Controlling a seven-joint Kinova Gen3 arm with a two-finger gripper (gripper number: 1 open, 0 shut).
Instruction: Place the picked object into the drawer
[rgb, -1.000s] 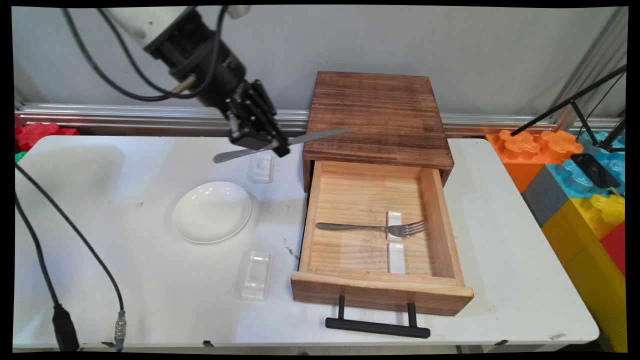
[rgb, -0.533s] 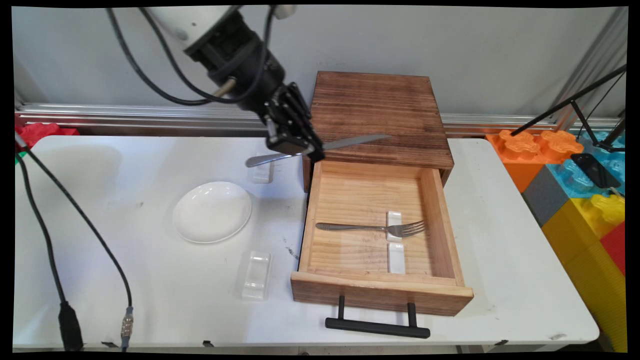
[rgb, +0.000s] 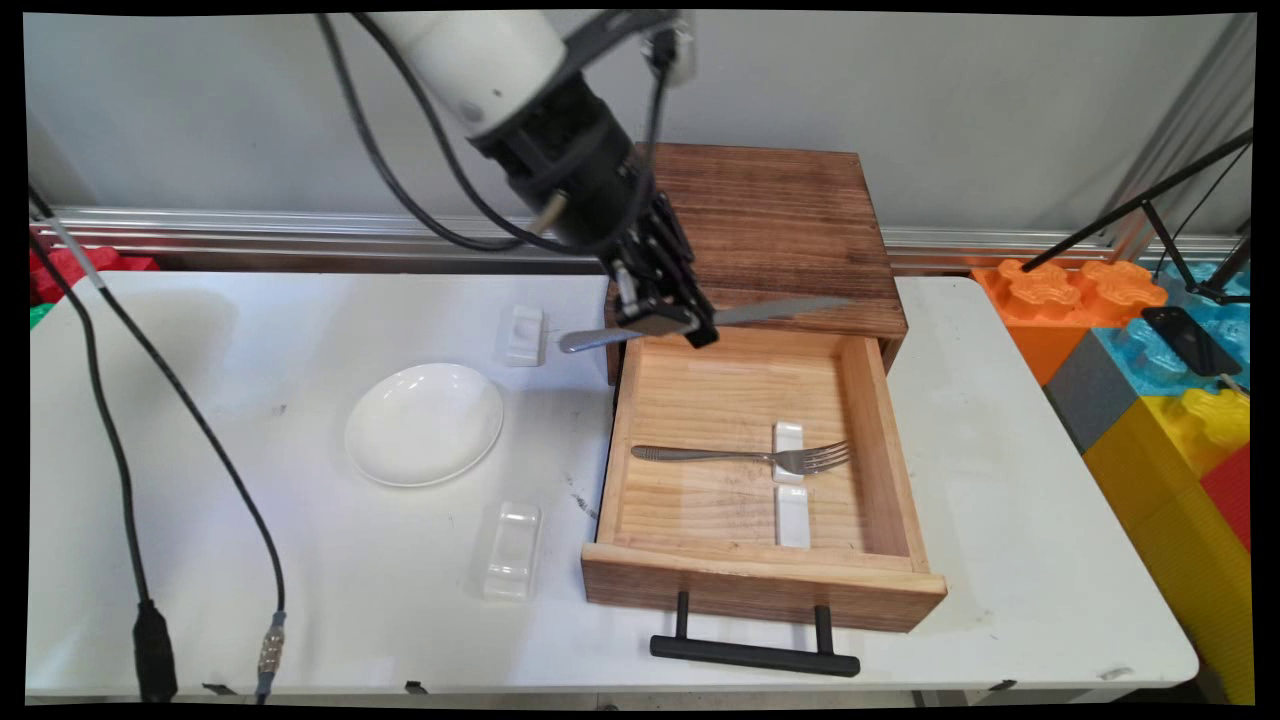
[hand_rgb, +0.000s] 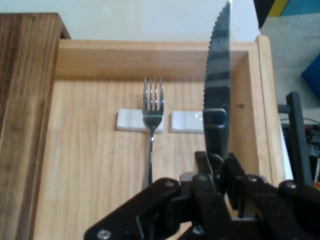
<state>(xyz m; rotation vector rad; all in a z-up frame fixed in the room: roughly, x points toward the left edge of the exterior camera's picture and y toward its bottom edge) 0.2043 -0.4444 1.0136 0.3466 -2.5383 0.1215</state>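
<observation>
Lab setting: white table (rgb: 1000, 520) against bare grey wall (rgb: 950, 90), aluminium rail (rgb: 250, 225), giant coloured building blocks (rgb: 1150, 340), tripod leg (rgb: 1130, 208).

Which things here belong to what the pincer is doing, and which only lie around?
In use:
pincer
serrated knife
open wooden drawer
fork
two white rests in the drawer

Lying about:
white plate
two rests on the table

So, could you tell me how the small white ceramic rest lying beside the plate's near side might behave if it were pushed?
The small white glossy rest looks low and long, lying flat on the white table, so it would probably slide, not tip or roll. Its glazed look suggests it is stiff, perhaps slippery to pinch, and could chip if knocked.
</observation>
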